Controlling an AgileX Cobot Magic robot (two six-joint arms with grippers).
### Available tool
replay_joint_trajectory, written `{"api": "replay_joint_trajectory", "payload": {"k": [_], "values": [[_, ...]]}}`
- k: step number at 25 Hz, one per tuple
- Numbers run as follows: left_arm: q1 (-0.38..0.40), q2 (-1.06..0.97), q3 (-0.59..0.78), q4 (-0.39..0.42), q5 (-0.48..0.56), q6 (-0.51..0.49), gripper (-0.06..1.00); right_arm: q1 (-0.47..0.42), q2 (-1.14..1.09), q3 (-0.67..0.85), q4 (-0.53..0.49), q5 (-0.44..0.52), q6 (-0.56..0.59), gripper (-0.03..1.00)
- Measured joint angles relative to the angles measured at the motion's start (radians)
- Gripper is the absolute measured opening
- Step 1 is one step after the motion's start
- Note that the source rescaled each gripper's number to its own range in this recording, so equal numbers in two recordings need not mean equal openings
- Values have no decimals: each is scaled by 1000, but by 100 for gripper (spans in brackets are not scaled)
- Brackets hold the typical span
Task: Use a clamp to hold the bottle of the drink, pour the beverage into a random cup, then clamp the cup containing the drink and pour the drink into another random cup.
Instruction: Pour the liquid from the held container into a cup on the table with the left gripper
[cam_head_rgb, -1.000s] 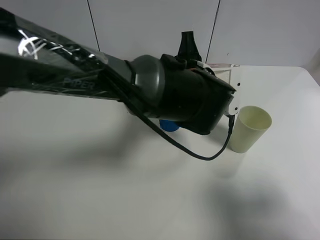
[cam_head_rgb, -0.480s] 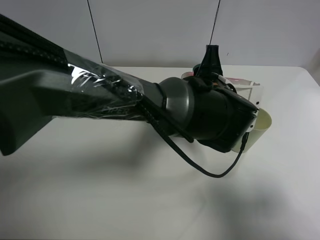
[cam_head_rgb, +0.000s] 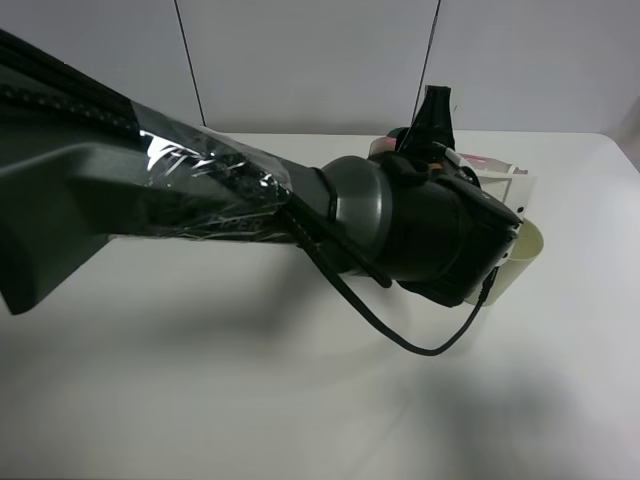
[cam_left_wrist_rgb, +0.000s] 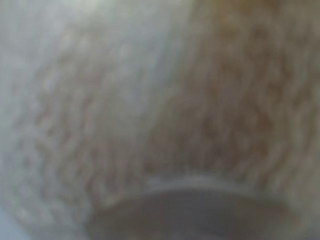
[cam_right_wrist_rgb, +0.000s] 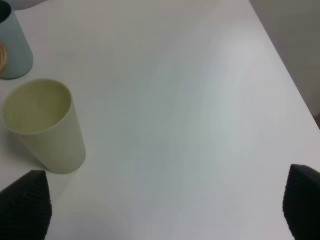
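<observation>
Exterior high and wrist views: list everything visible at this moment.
table: one, white, under everything
pale cup: one, yellowish-green, upright on table
teal cup: one, blue-green, beside pale cup
bottle: one, translucent with red print, at left arm's end
cable: one, black, looping off left arm
left arm: one, black and grey, across high view
right fingers: two, black, apart
</observation>
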Motion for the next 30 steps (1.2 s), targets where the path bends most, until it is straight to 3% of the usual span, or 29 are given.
{"api": "replay_joint_trajectory", "payload": {"k": [7, 18, 30], "values": [[0, 0, -33, 28, 0, 8, 0, 0, 0, 0, 0, 0, 0, 78], [1, 0, -35, 144, 18, 22, 0, 0, 0, 0, 0, 0, 0, 78], [11, 1, -35, 183, 18, 22, 0, 0, 0, 0, 0, 0, 0, 78]]}}
